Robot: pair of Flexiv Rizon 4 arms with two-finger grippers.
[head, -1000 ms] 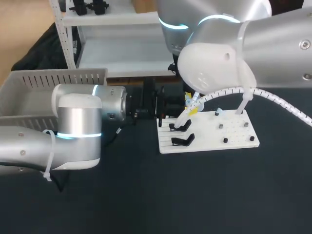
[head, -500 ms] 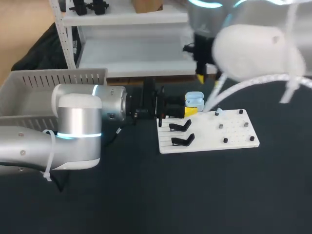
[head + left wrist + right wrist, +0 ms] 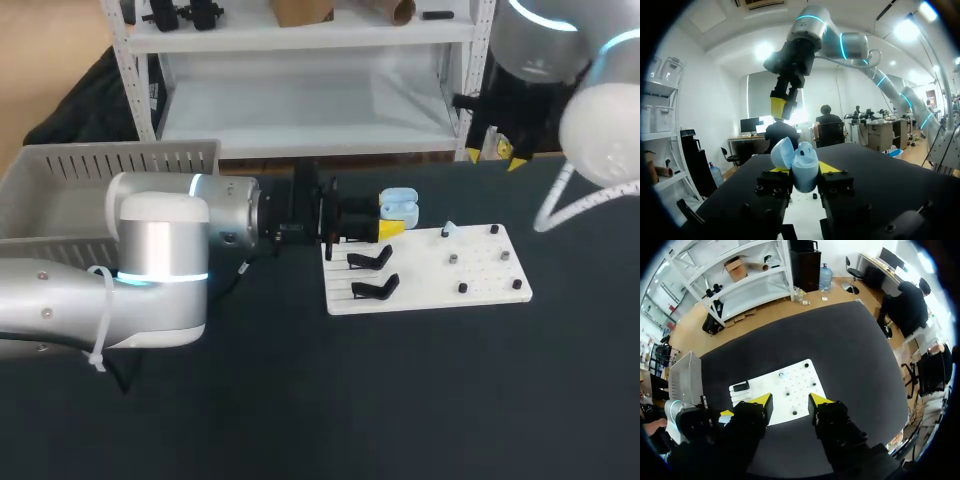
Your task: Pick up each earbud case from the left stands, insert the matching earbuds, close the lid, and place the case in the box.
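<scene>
Right now your left end effector [image 3: 390,228] is clamped on the pale blue earbud case [image 3: 399,207], 1 yellow tip on each side of it, and holds it just above the back left edge of the white board [image 3: 480,290]. In the left wrist view the case [image 3: 799,162] sits upright between the tips with its lid swung open. You can see its openings, but whether earbuds are seated is not clear.

Your right end effector [image 3: 497,155] hangs high over the desk [image 3: 400,400], well apart from the case. Its fingers stand apart with nothing between them, as the right wrist view confirms [image 3: 790,402].

Judging by this, the pick-up step for this case looks done, and neither of the 2 black stands [image 3: 370,260] on the board shows a case on it. Small pegs dot the board's right half; a pale blue earbud stands among them. What is left for this case is inserting that earbud, closing the lid and carrying it to the grey box [image 3: 60,190] on your left. Your left arm hides only part of the box's inside, and you see no cases already placed.
</scene>
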